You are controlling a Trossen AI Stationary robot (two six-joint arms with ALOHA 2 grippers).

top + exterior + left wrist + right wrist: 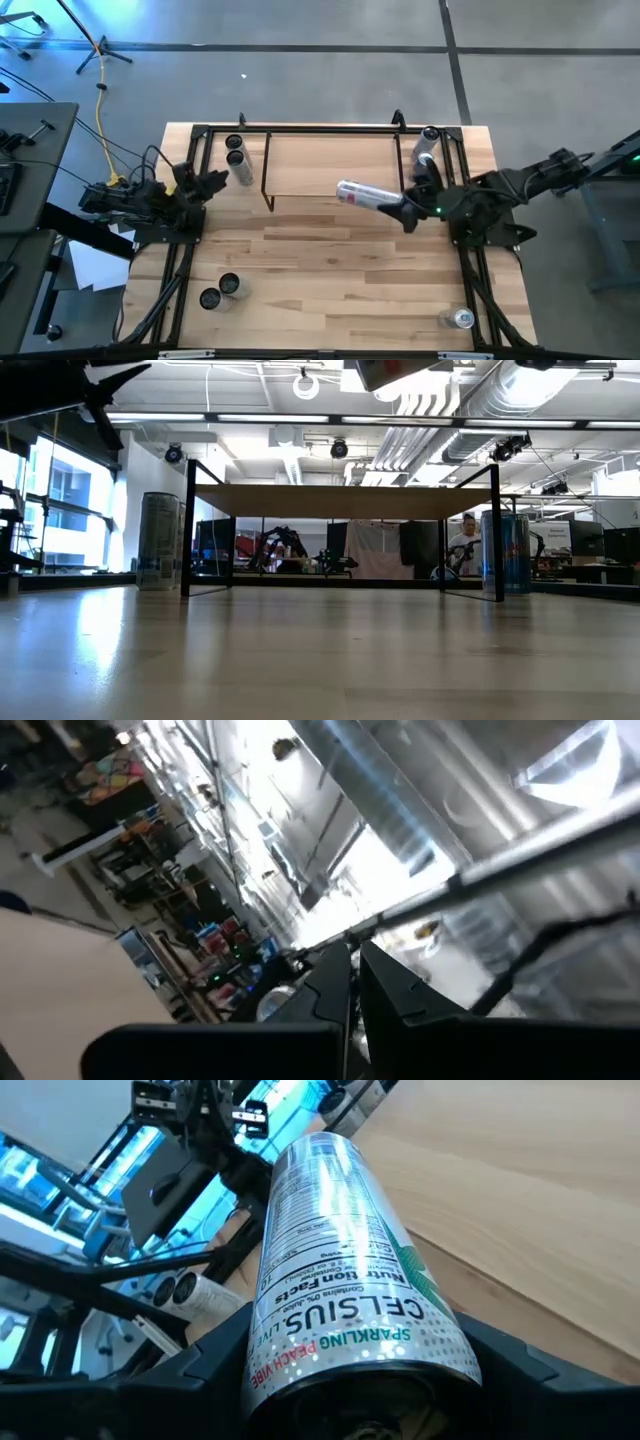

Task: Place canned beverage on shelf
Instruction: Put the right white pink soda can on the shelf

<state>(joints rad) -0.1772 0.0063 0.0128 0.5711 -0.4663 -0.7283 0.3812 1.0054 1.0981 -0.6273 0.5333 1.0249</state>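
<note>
Can: a silver Celsius can (362, 193) lies on its side up in the air, over the right part of the shelf top, at about 1 o'clock from the table's middle.
Right gripper: the right gripper (398, 207) grips the can at one end, its two dark fingers (215, 1355) on either side of it.
Shelf: the shelf (330, 165) has a light wood top and thin black legs and stands at the 12 o'clock side of the table.
Other cans: two cans (238, 160) stand just beside the shelf at its 9 o'clock end, two more (427, 143) at its 3 o'clock end, two (219, 293) near 7 o'clock on the table, and one (462, 319) near 5 o'clock.
Left gripper: the left gripper (212, 183) waits at 9 o'clock with its fingers pressed together and nothing in them.
Table: the table (330, 270) is light wood planks with a black rail frame (178, 262) along its sides.
Room: the floor is grey, with a yellow cable (101, 105). Across the table there are pipes and lights on the ceiling, and a person (464, 546) far off.
</note>
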